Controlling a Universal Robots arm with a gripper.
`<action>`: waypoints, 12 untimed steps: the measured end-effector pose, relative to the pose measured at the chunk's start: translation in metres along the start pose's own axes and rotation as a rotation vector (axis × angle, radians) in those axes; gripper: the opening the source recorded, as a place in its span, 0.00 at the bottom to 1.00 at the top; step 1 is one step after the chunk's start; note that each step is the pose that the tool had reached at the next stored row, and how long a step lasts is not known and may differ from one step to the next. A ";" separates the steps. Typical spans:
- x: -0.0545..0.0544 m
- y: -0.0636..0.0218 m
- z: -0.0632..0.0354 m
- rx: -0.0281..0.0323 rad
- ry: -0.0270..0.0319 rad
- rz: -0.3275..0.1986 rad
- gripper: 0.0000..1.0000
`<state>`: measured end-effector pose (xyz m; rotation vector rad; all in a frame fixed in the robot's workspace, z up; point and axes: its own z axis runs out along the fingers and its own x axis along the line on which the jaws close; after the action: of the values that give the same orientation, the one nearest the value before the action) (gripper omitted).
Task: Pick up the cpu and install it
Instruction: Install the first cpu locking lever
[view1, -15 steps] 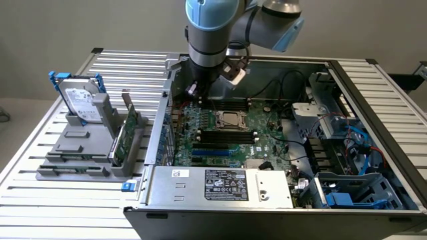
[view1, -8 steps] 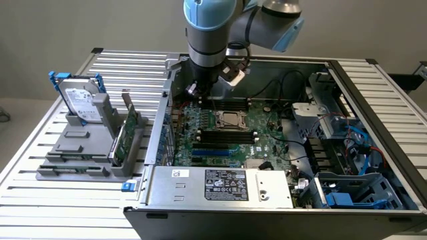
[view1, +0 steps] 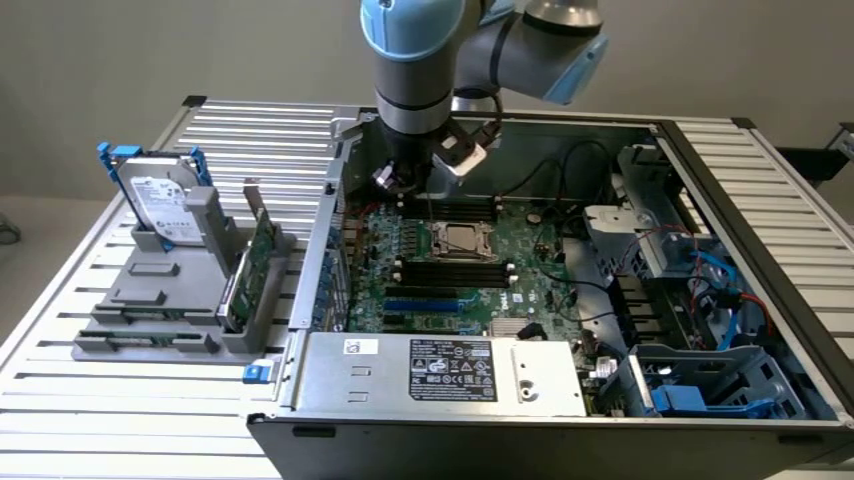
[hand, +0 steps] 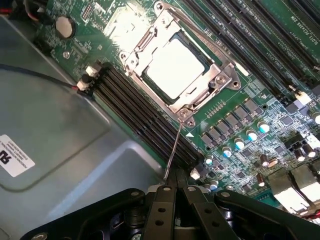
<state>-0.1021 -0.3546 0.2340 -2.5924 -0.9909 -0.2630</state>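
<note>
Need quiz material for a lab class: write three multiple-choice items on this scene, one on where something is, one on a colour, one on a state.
1. Where is the small flat silvery square cpu?
A. in the metal-framed socket on the green motherboard
B. in a grey rack outside the case
C. on the slatted table

2. What colour are the handles of the large silver hard drive?
A. red
B. blue
C. yellow

3. How is the black gripper?
A. shut
B. wide open
C. clamped on a cable

Answers: 1 A, the chip lies inside the socket's frame. 2 B, both handles are blue. 3 A, its fingers meet.
</note>
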 end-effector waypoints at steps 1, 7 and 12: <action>0.000 0.0000 0.0001 -0.0044 0.0039 0.014 0.11; 0.000 0.0002 0.0008 -0.0303 0.0271 0.091 0.11; 0.000 0.0006 0.0015 -0.0469 0.0423 0.134 0.11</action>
<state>-0.1018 -0.3546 0.2324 -2.6700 -0.8013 -0.3083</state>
